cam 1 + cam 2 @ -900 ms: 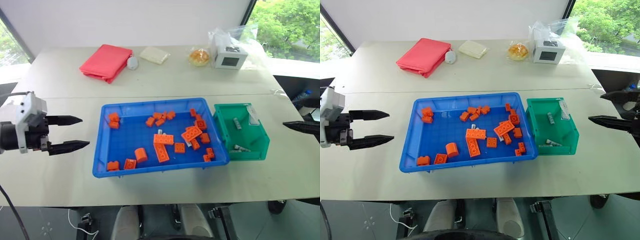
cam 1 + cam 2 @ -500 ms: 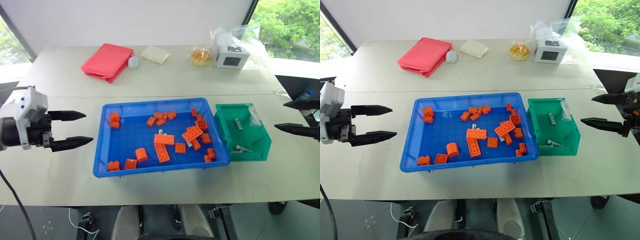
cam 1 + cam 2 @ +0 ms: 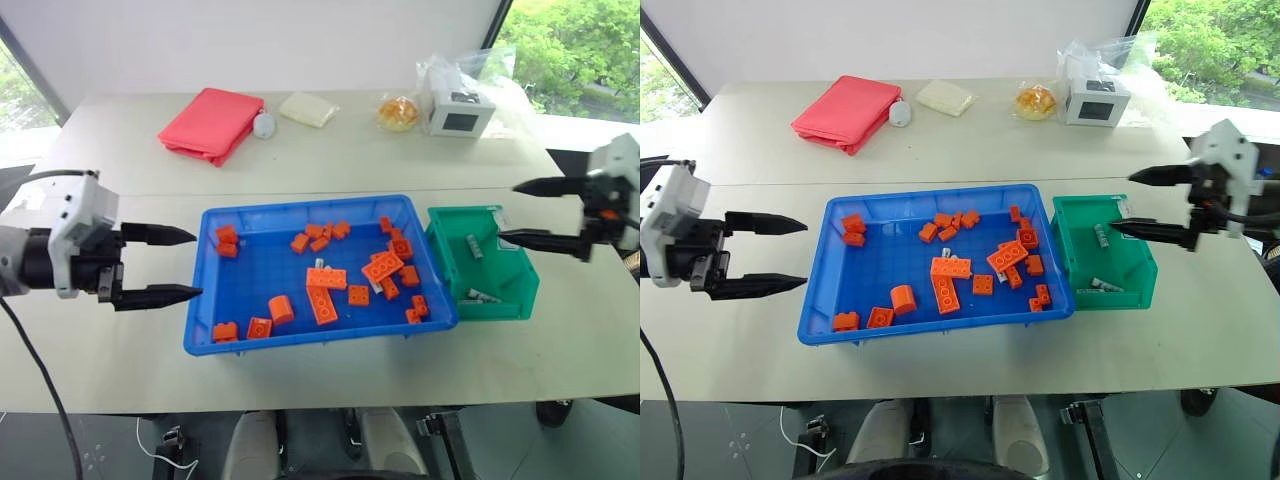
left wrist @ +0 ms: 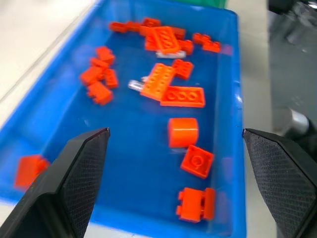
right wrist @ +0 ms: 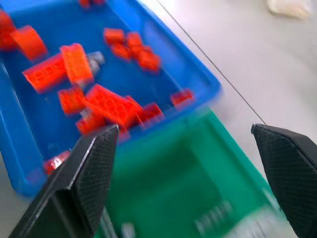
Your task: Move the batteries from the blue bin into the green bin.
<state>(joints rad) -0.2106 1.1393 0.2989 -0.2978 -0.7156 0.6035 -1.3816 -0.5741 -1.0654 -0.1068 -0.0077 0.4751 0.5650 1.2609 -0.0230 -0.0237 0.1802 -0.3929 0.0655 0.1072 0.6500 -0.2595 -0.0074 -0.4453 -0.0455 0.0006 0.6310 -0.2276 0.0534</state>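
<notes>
Batteries [image 3: 1101, 236] lay partly in the green bin [image 3: 1137, 282], at least two of them on its floor. Others remained in the blue bin [image 3: 820, 285], half hidden among orange bricks [image 3: 949, 280]; one silver end [image 4: 134, 85] protruded beside a brick. My left gripper [image 3: 175, 265] hovered at the blue bin's left rim, fingers apart and empty. My right gripper [image 3: 1130, 201] hung over the green bin's far side, fingers likewise spread, holding nothing. I judged each battery rigid, smooth, light and liable to roll; a grip across mid-length, fingers square to its axis, seemed soundest once neighbouring bricks allowed access.
</notes>
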